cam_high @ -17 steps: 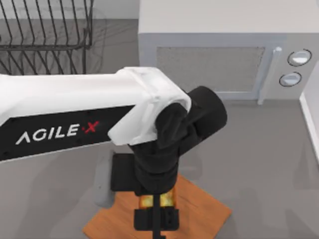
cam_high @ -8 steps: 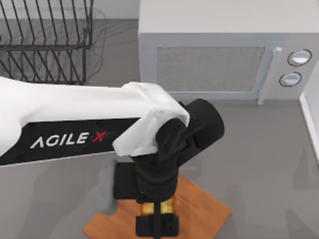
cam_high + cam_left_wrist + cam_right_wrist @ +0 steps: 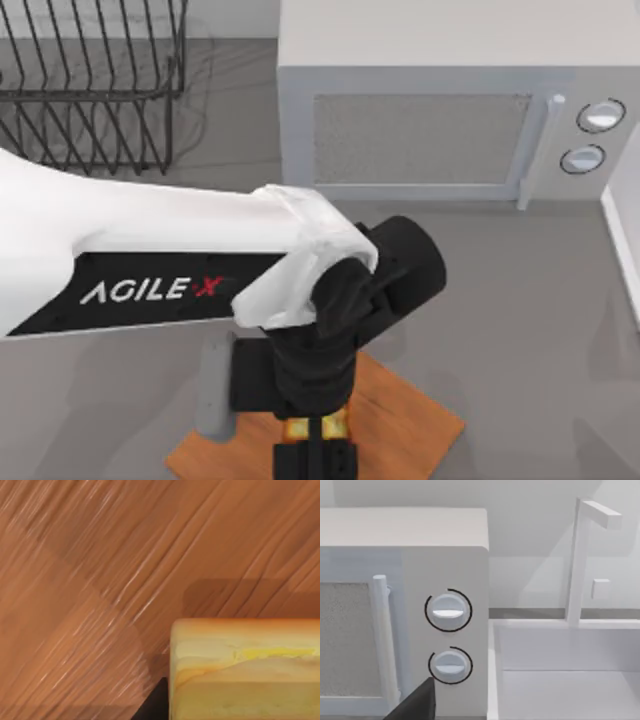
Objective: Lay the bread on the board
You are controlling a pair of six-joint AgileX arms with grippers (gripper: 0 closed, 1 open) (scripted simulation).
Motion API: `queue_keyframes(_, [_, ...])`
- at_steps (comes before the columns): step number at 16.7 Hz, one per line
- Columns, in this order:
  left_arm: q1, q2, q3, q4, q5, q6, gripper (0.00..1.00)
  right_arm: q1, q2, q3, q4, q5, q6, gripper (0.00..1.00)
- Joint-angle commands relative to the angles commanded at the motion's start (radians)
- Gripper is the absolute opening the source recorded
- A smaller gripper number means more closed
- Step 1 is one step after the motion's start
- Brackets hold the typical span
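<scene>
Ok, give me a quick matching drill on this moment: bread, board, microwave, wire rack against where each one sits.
Things:
1. bread
2. board
3. microwave
4. wire rack

Places:
A. top view's far left, at the back
B. near edge of the table, under the left arm
C. at the back, right of the rack
D. at the left gripper, over the wood

Pairs: 1-D, 2-B, 3-C, 4-A

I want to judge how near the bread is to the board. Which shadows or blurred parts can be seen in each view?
Left wrist view: the bread throws a soft dark shadow on the board; the wood grain looks streaked. Top view: the left arm shades the table beside the board, hiding most of the bread. Right wrist view: even light on the microwave, faint shadows.
</scene>
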Motion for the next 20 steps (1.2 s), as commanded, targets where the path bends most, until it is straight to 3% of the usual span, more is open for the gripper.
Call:
queue_keyframes(2, [0.0, 0.0, 0.0, 0.0, 0.0, 0.0, 0.0, 0.0, 0.0, 0.0, 0.0, 0.0, 0.0, 1.0])
queue_keyframes(15, [0.0, 0.0, 0.0, 0.0, 0.0, 0.0, 0.98, 0.0, 0.0, 0.0, 0.0, 0.0, 0.0, 1.0])
queue_keyframes(20, [0.0, 0.0, 0.0, 0.0, 0.0, 0.0, 1.0, 0.0, 0.0, 0.0, 0.0, 0.0, 0.0, 1.0])
